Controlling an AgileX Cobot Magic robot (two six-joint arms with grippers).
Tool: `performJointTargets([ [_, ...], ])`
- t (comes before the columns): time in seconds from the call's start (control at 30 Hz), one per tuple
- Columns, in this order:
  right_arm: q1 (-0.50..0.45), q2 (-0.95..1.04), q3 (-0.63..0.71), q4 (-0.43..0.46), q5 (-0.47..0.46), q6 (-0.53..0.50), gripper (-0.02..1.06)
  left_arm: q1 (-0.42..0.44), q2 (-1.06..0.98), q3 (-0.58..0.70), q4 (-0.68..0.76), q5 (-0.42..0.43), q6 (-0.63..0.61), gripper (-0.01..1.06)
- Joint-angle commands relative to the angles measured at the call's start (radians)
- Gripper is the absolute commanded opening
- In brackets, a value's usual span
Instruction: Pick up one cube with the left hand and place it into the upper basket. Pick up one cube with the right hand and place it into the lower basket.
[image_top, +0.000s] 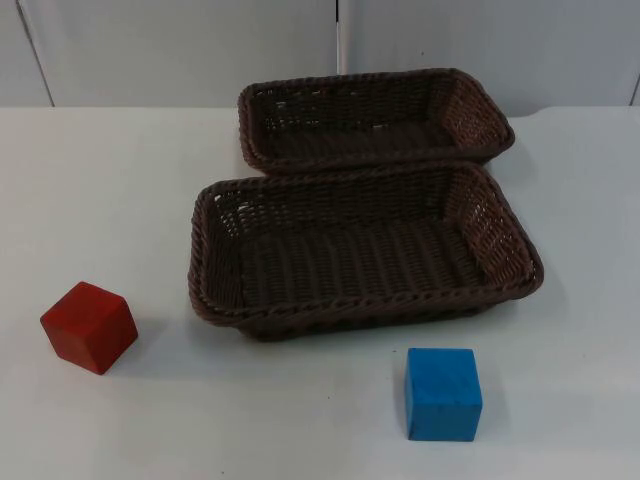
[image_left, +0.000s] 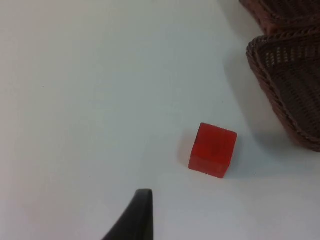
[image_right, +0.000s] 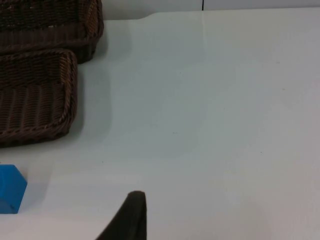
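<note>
A: Where do the cubes lie relative to the grippers?

B: The red wooden cube (image_top: 89, 326) sits on the white table top (image_top: 300, 420), left of the baskets. From the left wrist camera, this cube (image_left: 213, 150) lies on the table ahead of the left gripper's black fingertip (image_left: 135, 216), apart from it. The blue wooden cube (image_top: 443, 393) rests in front of the lower basket. From the right wrist camera it (image_right: 10, 189) lies off to one side of the right gripper's black fingertip (image_right: 127, 217), not touching.

A: Are the fingers apart or together?

B: I cannot tell for either gripper; both hang above the table, holding nothing.

A: And the baskets?

B: Two dark brown woven rectangular baskets sit side by side, touching. The upper basket (image_top: 375, 155) is nearer the grey partition wall (image_top: 180, 50); the lower basket (image_top: 365, 310) is nearer the cubes. Both hold nothing.
</note>
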Motion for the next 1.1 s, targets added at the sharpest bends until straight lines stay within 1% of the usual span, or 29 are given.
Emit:
performJointTargets([
  [0.0,-0.005,-0.003,0.001,0.005,-0.005,-0.006,1.04,0.003,0.050,-0.008,-0.035,-0.052,0.017,1.05],
  [0.03,-0.005,-0.003,0.001,0.005,-0.005,-0.006,1.04,0.003,0.070,-0.008,-0.057,-0.078,0.032,1.05],
  [0.07,-0.005,-0.003,0.001,0.005,-0.005,-0.006,1.04,0.003,0.070,-0.008,-0.057,-0.078,0.032,1.05],
  [0.1,-0.005,-0.003,0.001,0.005,-0.005,-0.006,1.04,0.003,0.095,-0.008,-0.084,-0.107,0.053,1.05],
  [0.2,-0.005,-0.003,0.001,0.005,-0.005,-0.006,1.04,0.003,0.162,-0.013,-0.174,-0.162,0.150,1.05],
  [0.33,-0.005,-0.003,0.001,0.005,-0.005,-0.006,1.04,0.003,0.239,-0.040,-0.214,-0.166,0.188,1.05],
  [0.6,-0.005,-0.003,0.001,0.005,-0.005,-0.006,1.04,0.003,0.381,-0.080,-0.301,-0.221,0.279,1.05],
  [0.67,-0.005,-0.003,0.001,0.005,-0.005,-0.006,1.04,0.003,0.419,-0.090,-0.343,-0.243,0.323,1.05],
  [0.77,-0.005,-0.003,0.001,0.005,-0.005,-0.006,1.04,0.003,0.484,-0.123,-0.405,-0.236,0.374,1.05],
  [1.07,-0.005,-0.003,0.001,0.005,-0.005,-0.006,1.04,0.003,0.618,-0.155,-0.402,-0.285,0.390,1.05],
])
